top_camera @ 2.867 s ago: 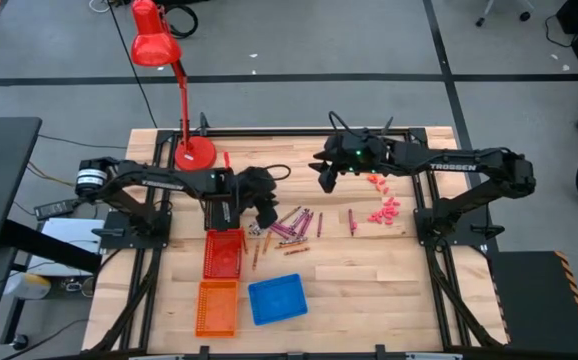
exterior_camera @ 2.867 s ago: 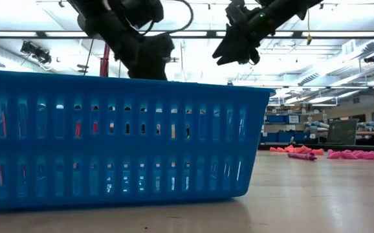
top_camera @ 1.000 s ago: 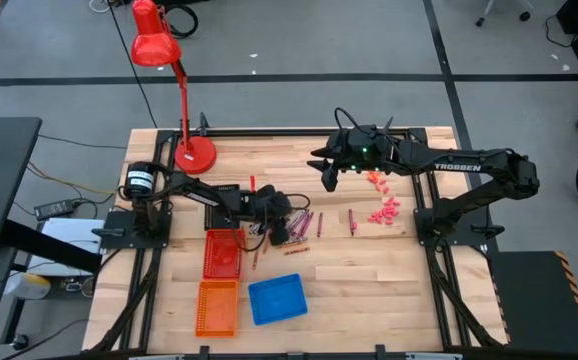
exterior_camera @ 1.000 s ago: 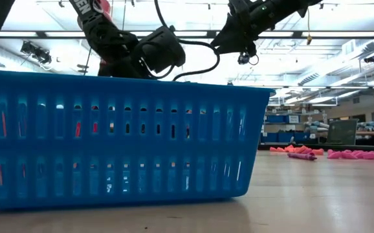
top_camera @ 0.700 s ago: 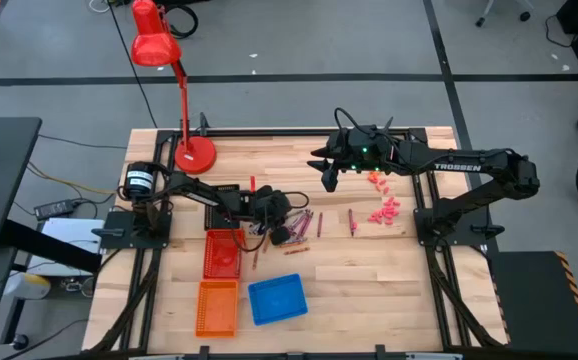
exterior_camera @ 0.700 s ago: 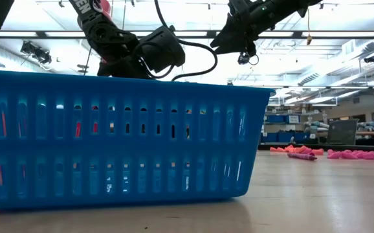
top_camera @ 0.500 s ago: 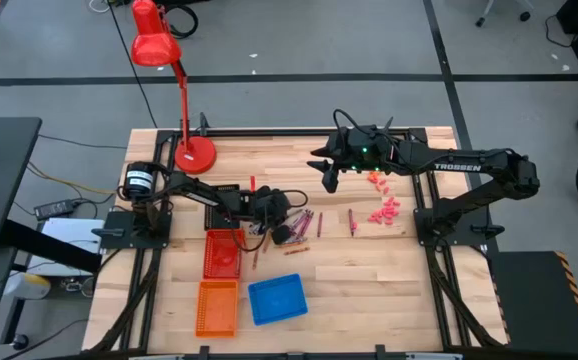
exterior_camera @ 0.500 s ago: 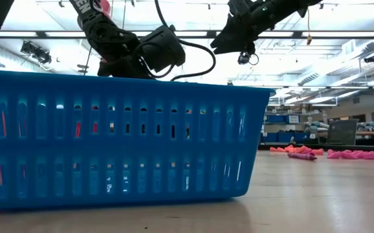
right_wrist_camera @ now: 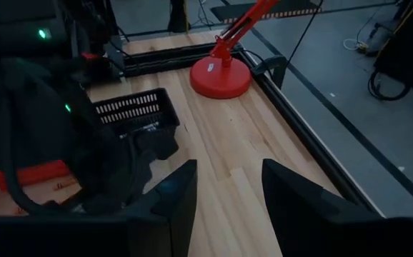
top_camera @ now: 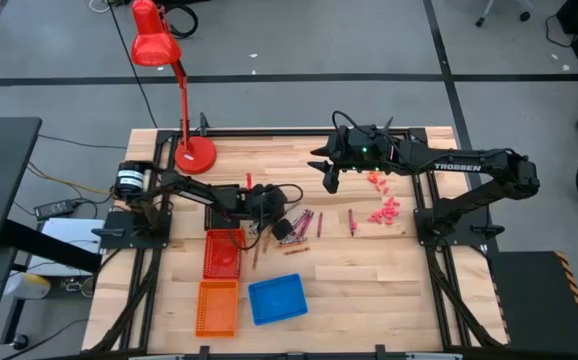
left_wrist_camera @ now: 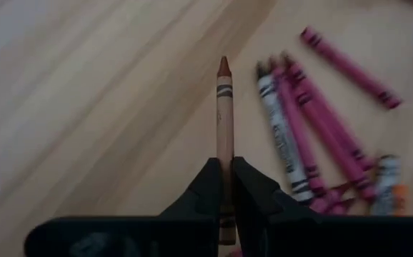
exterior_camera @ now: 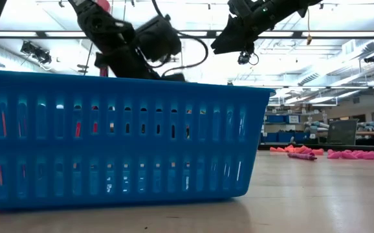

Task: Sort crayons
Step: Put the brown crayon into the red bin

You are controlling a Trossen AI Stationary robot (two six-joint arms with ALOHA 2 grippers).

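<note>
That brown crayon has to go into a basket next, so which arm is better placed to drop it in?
The left. Its claw is shut on the brown crayon, beside the red basket. The right claw hangs open and empty, farther off.

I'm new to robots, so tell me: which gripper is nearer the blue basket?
The left gripper, shut on a brown crayon, sits low behind the blue basket. The right gripper hangs open farther back.
</note>
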